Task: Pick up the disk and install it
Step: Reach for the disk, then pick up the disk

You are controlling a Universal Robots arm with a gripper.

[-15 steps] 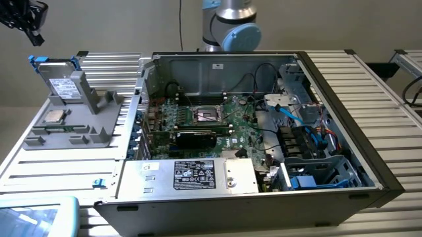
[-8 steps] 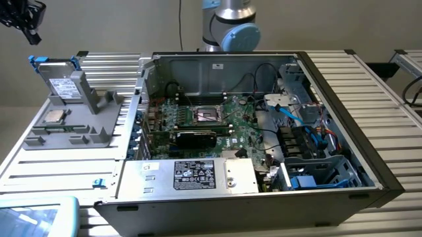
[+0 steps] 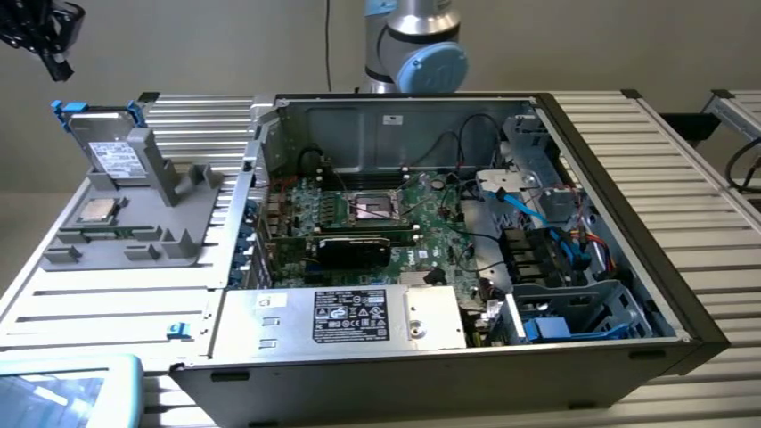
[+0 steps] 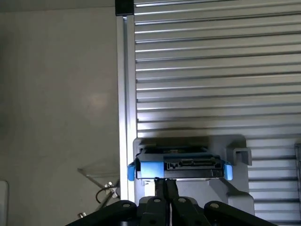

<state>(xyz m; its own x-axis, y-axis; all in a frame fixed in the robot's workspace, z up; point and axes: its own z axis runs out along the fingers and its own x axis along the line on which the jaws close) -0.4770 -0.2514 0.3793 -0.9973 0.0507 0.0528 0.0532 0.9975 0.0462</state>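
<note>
End effector (image 3: 53,64) (image 4: 164,184): fingers pressed together, gripping nothing.
Disk (image 3: 107,152) (image 4: 181,165): exterior view, five o'clock of it, apart; upright silver slab, blue plastic frame, in grey stand (image 3: 178,192).

1 disk (image 3: 110,147) is counted beside the computer case (image 3: 345,134), on the exterior view's left; 1 processor chip (image 3: 98,210) and 1 grey holder (image 3: 143,227) are logged there too; inside the case, 1 silver box (image 3: 345,314) is tallied.
</note>
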